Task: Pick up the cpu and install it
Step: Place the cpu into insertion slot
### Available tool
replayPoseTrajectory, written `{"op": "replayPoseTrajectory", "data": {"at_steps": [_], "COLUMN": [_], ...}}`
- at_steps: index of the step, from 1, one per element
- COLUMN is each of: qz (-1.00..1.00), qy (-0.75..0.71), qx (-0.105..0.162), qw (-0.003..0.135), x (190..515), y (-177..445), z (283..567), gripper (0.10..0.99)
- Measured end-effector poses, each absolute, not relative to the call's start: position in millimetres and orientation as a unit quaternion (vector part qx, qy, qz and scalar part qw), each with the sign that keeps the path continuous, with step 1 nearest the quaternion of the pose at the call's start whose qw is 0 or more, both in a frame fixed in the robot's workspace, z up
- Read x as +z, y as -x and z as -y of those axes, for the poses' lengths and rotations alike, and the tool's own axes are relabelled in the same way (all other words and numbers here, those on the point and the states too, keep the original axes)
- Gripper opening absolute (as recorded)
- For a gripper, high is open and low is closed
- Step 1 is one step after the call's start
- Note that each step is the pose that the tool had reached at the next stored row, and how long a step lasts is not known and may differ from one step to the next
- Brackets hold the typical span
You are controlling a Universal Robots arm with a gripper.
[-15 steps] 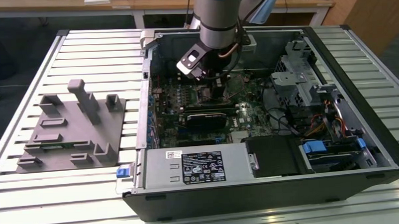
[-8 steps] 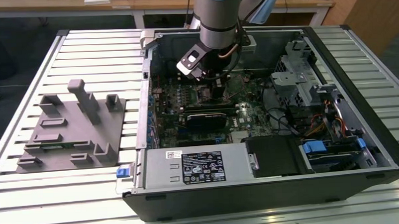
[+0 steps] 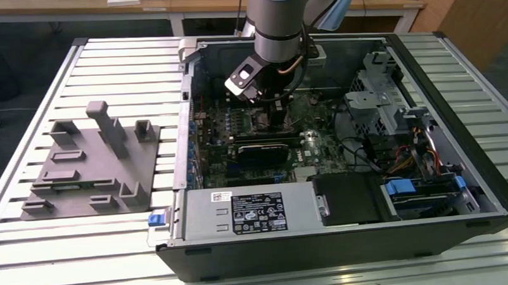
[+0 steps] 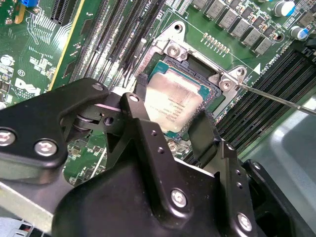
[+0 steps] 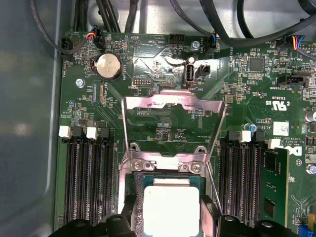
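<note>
While cpu (image 4: 173,101) lies in socket (image 4: 195,64) | jaws flank it, grip unclear | exterior view: grey tray (image 3: 86,180)

Small white print on motherboard (image 5: 148,54)

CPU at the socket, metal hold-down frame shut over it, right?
Not quite. The cpu is at the socket, but the metal hold-down frame is not shut over it. It is swung open, lying back over the board, and the chip's top is uncovered. The first wrist view shows this.
</note>
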State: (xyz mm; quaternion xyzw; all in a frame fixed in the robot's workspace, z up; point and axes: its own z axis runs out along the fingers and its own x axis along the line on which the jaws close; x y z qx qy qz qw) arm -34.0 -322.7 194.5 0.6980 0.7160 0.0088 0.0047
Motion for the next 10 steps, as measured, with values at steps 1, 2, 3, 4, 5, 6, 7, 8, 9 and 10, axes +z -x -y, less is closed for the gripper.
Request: {"op": "replayPoseTrajectory", "data": {"at_steps": [1,2,3,4,5,6,7,8,9,10], "qz": [-0.716,-0.716,-0.716,-0.716,-0.716,-0.716,-0.716,-0.716,-0.716,-0.716], "qy": [-0.698,-0.698,-0.698,-0.698,-0.698,-0.698,-0.698,-0.698,-0.698,-0.698], "qx": [0.009,0.009,0.009,0.009,0.01,0.01,0.01,0.011,0.011,0.011], "qw": [0.005,0.004,0.004,0.004,0.004,0.004,0.003,0.003,0.003,0.003], "x": [194.4,194.3,194.2,194.2,194.0,193.7,193.3,193.0,192.8,192.6], "y": [34.0,34.0,34.1,34.1,34.0,34.0,34.0,34.0,34.0,34.1], "z": [322.6,322.3,321.8,321.2,320.6,320.1,319.7,319.6,319.6,319.6], "gripper": [0.612,0.612,0.612,0.612,0.612,0.612,0.612,0.612,0.612,0.612]}}
